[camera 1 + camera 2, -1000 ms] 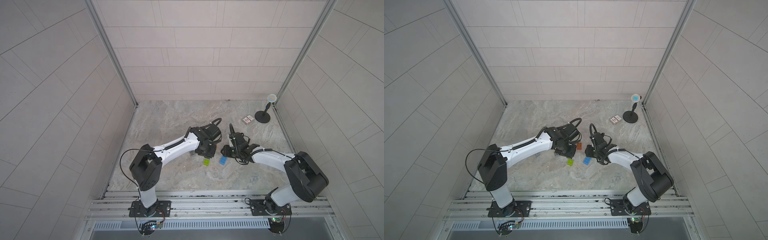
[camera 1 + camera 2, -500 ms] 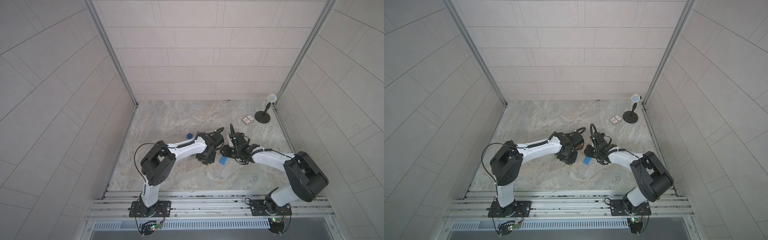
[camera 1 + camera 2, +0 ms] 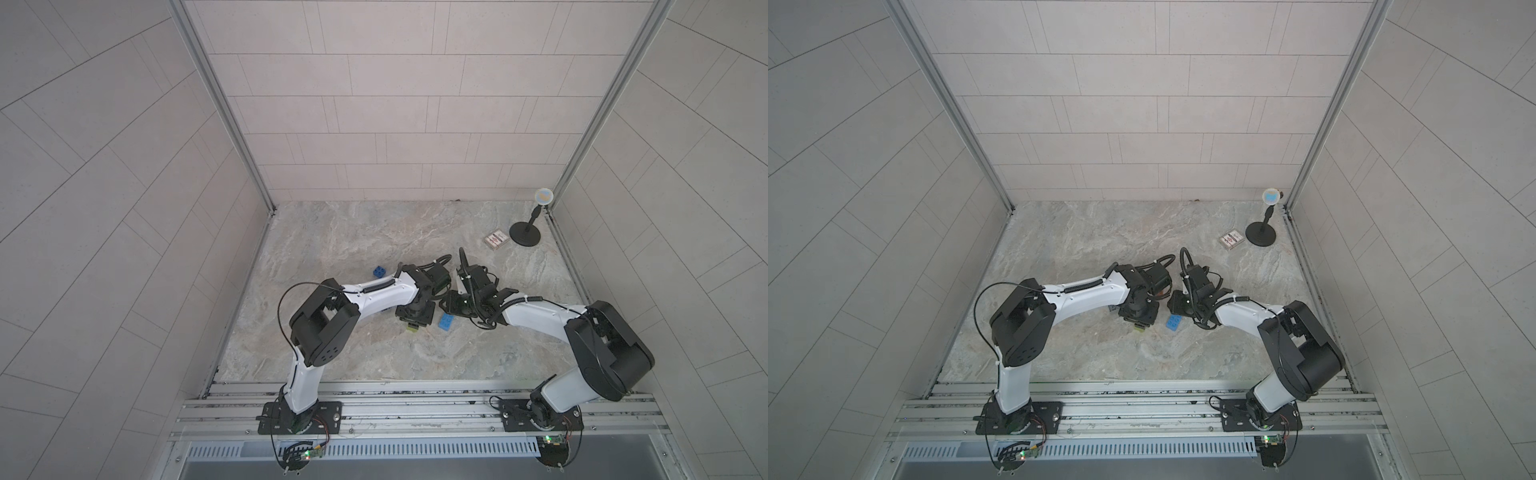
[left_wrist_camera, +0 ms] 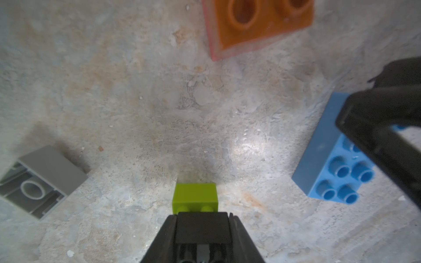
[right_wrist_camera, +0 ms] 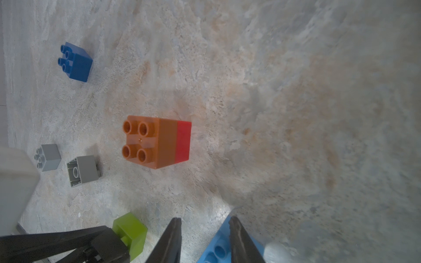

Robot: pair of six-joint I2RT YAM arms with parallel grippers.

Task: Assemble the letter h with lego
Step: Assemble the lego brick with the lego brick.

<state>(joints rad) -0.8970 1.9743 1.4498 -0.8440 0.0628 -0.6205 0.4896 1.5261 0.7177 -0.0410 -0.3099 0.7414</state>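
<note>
Nearest the front edge, about mid-worktop (image 3: 374, 232): the left gripper (image 4: 202, 218) is clamped on the black brick (image 4: 201, 227). The lime brick (image 4: 194, 193) is studded onto that brick's far end, low over the surface; I cannot tell whether it touches.
Risk: the lime brick hangs on by its studs alone, so an off-axis press could pop it off.

Just beside it: the light blue brick (image 4: 323, 154) lies flat and loose. The right gripper (image 5: 204, 219) has its jaws apart over one end of it and holds nothing.
Risk: the two grippers are close together. A finger could clip the other arm or shove the light blue brick askew.

Farther: the orange brick (image 5: 145, 139) is joined to the red brick (image 5: 182, 141), an unheld pair that would be easily knocked. The grey bricks (image 5: 49, 157) lie on the left-edge side of that pair, and the blue brick (image 3: 378, 272) lies beyond them.

The letter h is not yet formed: there are two joined pairs, and the rest are loose.
</note>
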